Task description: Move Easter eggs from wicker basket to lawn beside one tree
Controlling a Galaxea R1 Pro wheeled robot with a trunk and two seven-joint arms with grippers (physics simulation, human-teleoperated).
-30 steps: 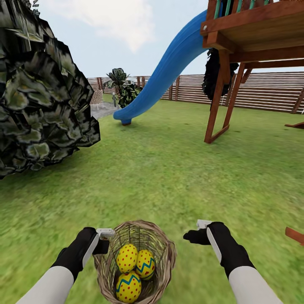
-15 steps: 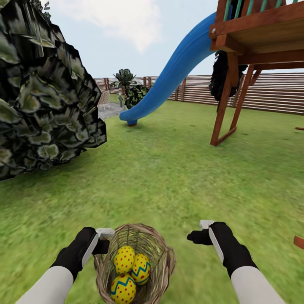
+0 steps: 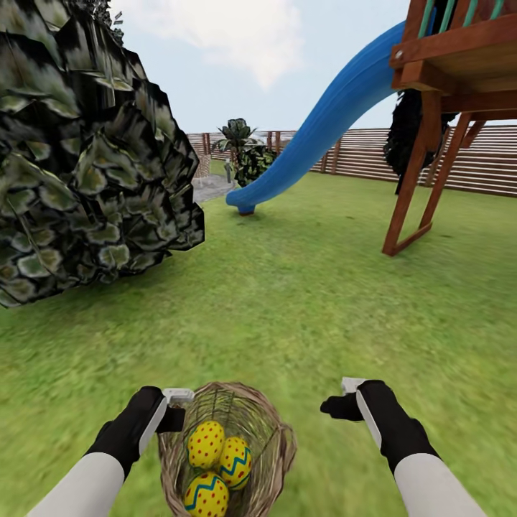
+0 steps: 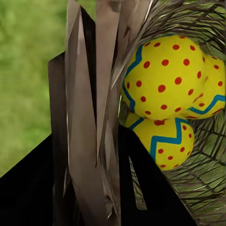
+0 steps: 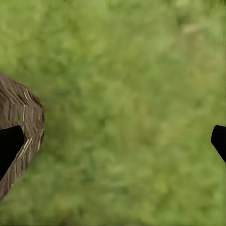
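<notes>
Three Easter eggs (image 3: pixel 210 464) sit in the wicker basket (image 3: pixel 276 438), whose rim the left gripper (image 3: pixel 174 406) jaws clench; right gripper (image 3: pixel 345 396) jaws spread wide, released, above the lawn (image 3: pixel 287 301).

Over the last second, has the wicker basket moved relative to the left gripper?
No. The wicker basket keeps its place beside the left gripper, whose fingers clamp its rim; the slide drifts right because the camera turned.

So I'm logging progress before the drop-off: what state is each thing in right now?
Easter eggs: all three inside the basket.
Wicker basket: upright, its rim wall clamped between the left fingers.
Left pincer: shut on the basket rim.
Right pincer: open, holding nothing, over the grass.
Lawn: no eggs on it.
</notes>
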